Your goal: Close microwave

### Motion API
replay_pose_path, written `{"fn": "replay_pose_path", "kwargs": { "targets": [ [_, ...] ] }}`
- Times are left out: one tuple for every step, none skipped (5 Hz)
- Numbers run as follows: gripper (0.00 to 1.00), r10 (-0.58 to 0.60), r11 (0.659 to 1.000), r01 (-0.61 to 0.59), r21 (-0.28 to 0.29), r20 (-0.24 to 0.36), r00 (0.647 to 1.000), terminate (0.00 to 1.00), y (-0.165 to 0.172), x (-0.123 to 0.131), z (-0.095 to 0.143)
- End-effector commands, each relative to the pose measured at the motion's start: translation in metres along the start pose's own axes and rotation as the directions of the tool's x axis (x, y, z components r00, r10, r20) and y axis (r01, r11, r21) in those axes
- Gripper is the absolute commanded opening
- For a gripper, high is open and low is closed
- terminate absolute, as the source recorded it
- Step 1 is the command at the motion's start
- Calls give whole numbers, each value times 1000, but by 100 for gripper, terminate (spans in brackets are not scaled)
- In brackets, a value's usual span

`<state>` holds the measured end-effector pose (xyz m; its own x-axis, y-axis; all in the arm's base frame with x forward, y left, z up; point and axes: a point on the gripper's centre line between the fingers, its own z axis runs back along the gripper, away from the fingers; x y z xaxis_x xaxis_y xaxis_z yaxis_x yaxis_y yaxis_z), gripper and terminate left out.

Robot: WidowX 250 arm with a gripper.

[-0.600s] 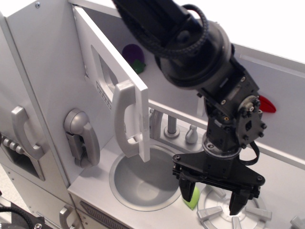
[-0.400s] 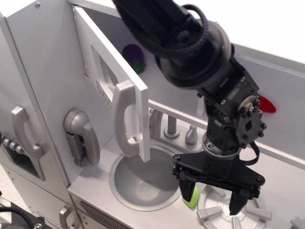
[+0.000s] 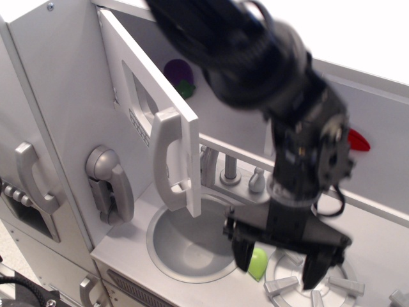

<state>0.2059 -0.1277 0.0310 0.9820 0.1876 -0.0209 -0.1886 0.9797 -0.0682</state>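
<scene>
Arm blurred now vs. sharp 0.4 s ago, so it has just started moving; blur smears left/up across wrist and forearm. Claw (image 3: 276, 268) sits a bit further left than before, over the gap between sink bowl (image 3: 185, 240) and burner (image 3: 313, 281), fingers spread apart, nothing between them. Green item (image 3: 257, 262) shows between the fingers on the bench, not gripped.

Microwave (image 3: 150, 112): upper left of kitchen unit, door swung out toward camera, wide open, same angle as earlier frames. Tall silver handle (image 3: 167, 157) on door's free edge, untouched. Claw is well below and right of the door, apart from it.

Purple item (image 3: 179, 73) seen past the door edge, inside or behind the cavity; can't tell which. Phone handset (image 3: 112, 182) on left wall, not involved. Red item (image 3: 359, 141) on shelf at right.

Judgement: approach just begun, task not advanced yet. Next needs claw raised to door's outer face or handle, then a push right/back. Risk: clipping the door's bottom corner on the way up.
</scene>
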Motion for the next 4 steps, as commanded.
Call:
{"fn": "replay_pose_path", "kwargs": {
  "targets": [
    [100,52,968,-33,-249,71,996,0,27,-10,110],
    [100,81,956,-54,-288,82,993,0,54,-17,143],
    [100,96,959,-65,-277,102,990,0,90,-23,148],
    [100,157,977,-137,-166,118,981,0,125,-17,137]
  ]
}}
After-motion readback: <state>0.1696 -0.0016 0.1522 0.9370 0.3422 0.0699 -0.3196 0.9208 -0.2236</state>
